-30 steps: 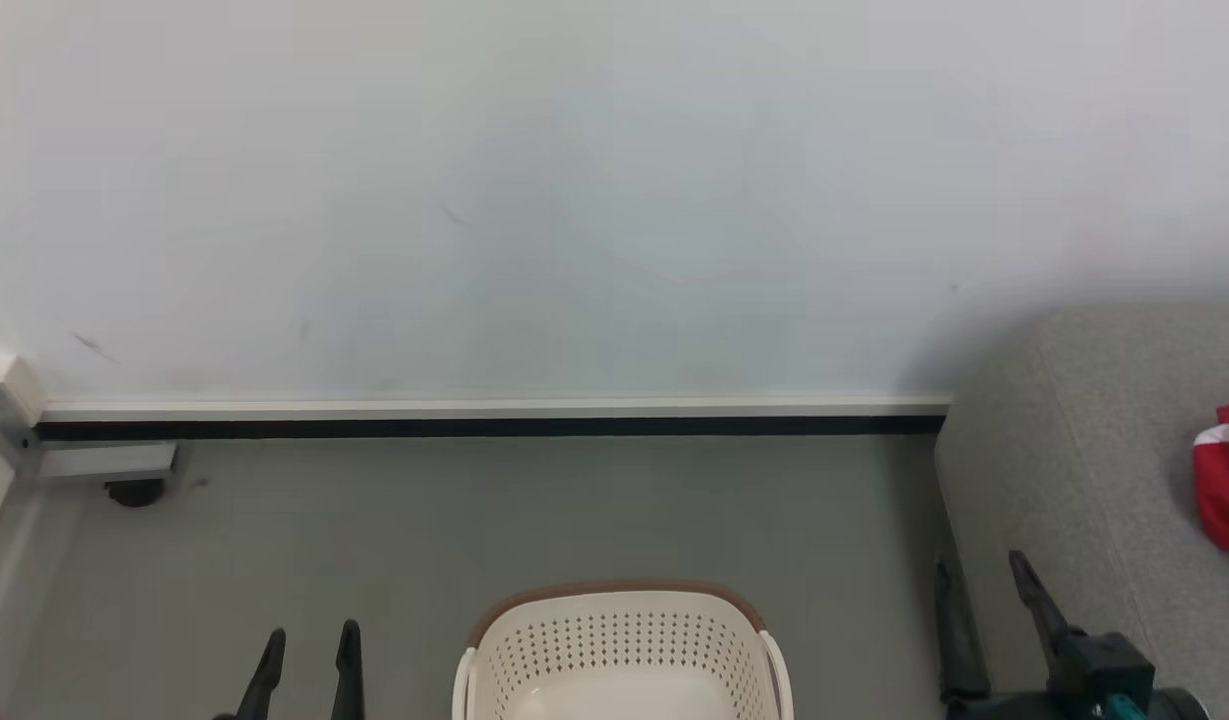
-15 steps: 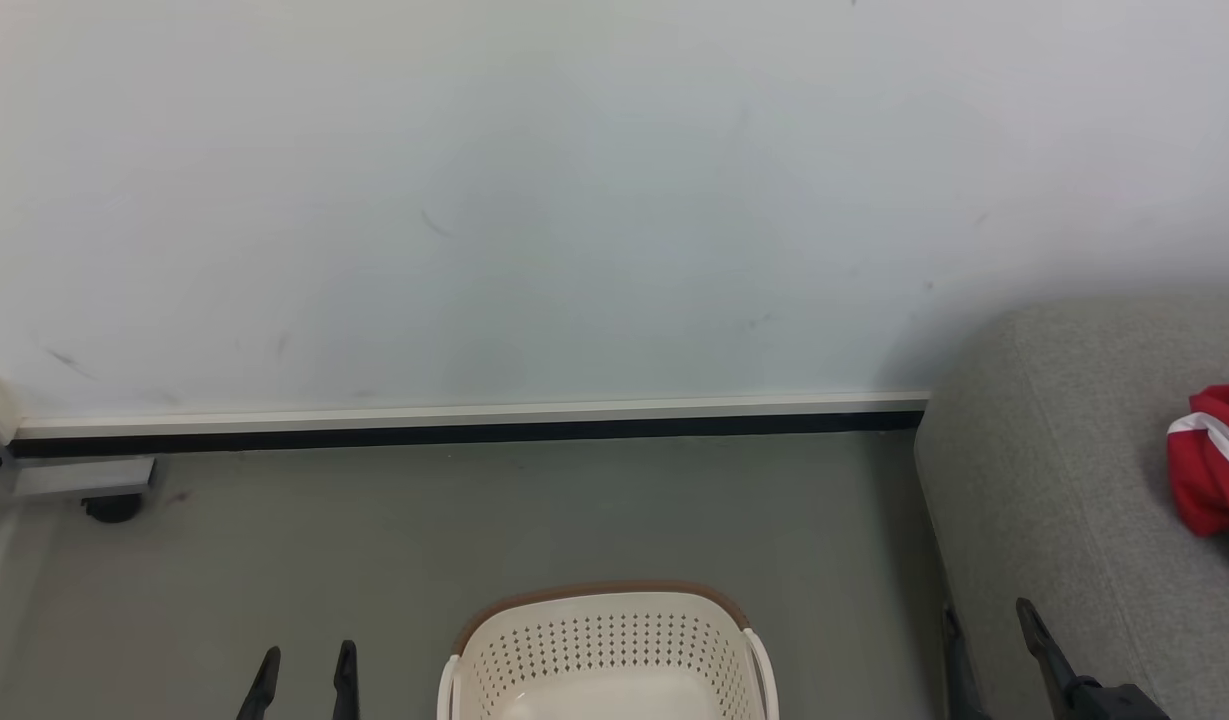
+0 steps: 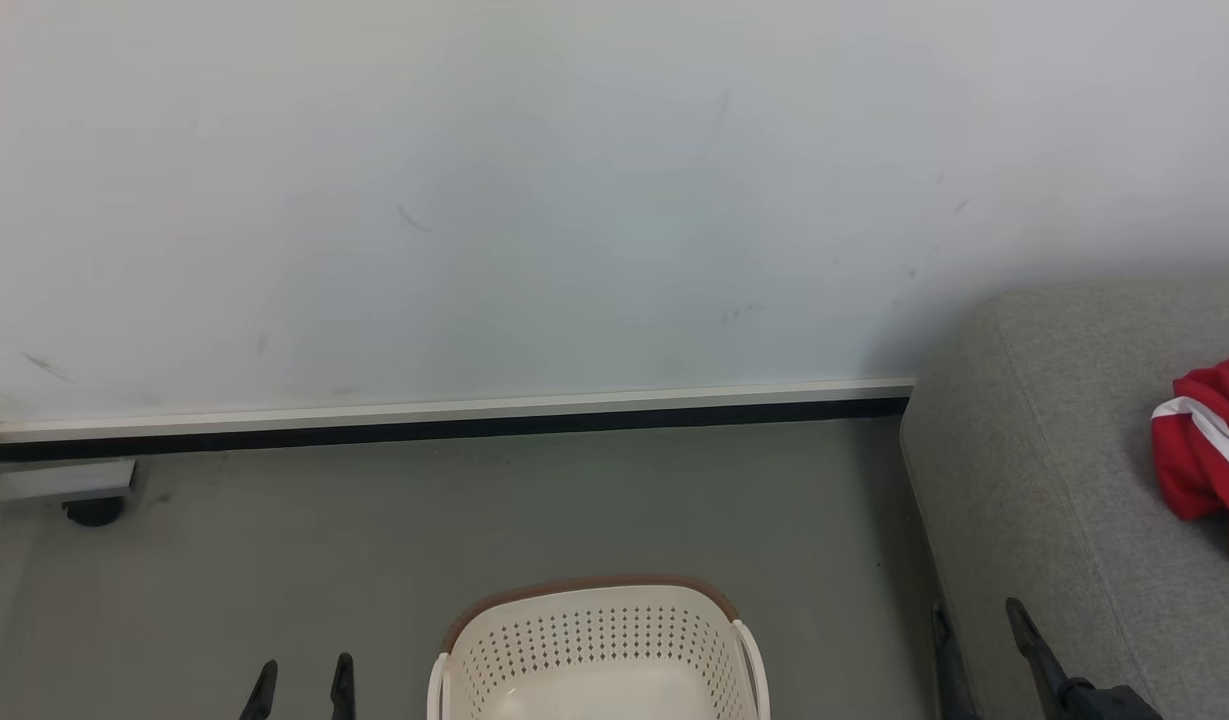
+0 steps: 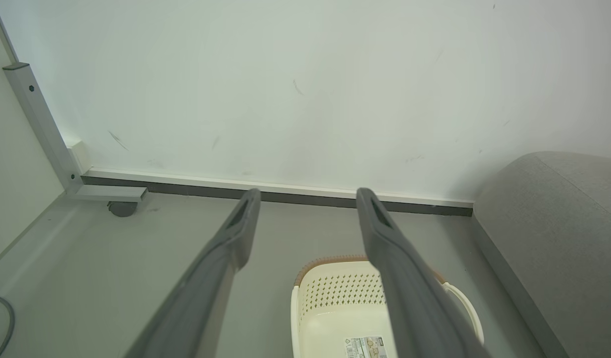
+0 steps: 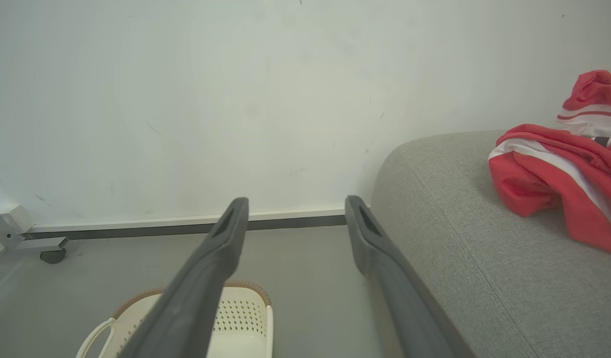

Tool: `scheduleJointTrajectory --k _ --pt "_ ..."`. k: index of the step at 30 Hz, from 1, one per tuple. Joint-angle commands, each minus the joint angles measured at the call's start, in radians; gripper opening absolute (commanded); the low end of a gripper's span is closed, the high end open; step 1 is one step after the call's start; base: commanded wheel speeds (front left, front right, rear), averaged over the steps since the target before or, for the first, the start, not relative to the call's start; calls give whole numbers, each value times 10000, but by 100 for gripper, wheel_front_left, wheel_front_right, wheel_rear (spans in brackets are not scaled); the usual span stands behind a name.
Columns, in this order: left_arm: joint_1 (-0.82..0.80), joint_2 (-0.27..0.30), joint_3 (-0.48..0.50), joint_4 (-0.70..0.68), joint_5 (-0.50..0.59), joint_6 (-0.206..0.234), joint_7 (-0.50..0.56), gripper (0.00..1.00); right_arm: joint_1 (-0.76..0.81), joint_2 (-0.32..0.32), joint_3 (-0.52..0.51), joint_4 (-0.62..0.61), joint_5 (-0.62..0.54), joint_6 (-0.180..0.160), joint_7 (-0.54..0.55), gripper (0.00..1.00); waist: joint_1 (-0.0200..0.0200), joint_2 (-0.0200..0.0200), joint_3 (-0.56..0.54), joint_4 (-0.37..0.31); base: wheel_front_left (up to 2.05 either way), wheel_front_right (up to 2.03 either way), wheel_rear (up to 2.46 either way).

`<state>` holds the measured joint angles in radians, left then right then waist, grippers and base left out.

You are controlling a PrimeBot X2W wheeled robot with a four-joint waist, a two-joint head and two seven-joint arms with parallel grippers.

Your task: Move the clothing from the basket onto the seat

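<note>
Left claw (image 3: pixel 303 668) at the lower left of the head view, fingers spread wide with nothing between them, hanging over bare grey floor (image 3: pixel 474 520) just left of the basket (image 3: pixel 594 640). Right claw (image 3: pixel 976 610) at the lower right, equally wide open and empty, poised at the left side edge of the seat (image 3: pixel 1054 450). Basket upright on the floor between the two claws, cream with a brown rim and perforated walls, pale bottom showing, a label sticker (image 4: pixel 365 345) on it in the left wrist view. Clothing (image 3: pixel 1199 455) lying on the seat at the far right, a crumpled red heap with white stripes, well apart from the basket and from both claws. Behind all this, a pale wall (image 3: pixel 574 200) with a dark skirting strip (image 3: pixel 454 428) along its foot, and a small black caster (image 3: pixel 94 512) near the left corner.
</note>
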<state>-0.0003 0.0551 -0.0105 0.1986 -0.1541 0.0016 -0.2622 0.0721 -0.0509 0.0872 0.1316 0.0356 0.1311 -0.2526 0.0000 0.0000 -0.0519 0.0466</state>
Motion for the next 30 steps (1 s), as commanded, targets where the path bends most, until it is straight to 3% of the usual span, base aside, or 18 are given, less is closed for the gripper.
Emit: scheduleJointTrajectory --k 1,12,13,18,30 --pt "88 -8 42 -3 26 -12 -44 100 107 9 7 -5 39 -6 -45 100 0 0 7 2 0 0 0" --pt "81 -28 104 -129 31 1 -44 100 108 9 146 -10 105 -6 -39 100 0 0 57 -49 0 0 0" --pt "-3 -17 64 -87 34 -4 4 0 7 0 125 9 68 0 -27 0 0 0 58 -50 0 0 0" --pt "2 -54 48 340 -99 -14 142 0 116 -1 112 358 228 0 -11 0 0 0 64 -55 0 0 0" --pt "-247 -52 126 426 -2269 -210 714 0 15 -188 -94 267 2755 -1 319 0 0 0 106 -91 0 0 0"
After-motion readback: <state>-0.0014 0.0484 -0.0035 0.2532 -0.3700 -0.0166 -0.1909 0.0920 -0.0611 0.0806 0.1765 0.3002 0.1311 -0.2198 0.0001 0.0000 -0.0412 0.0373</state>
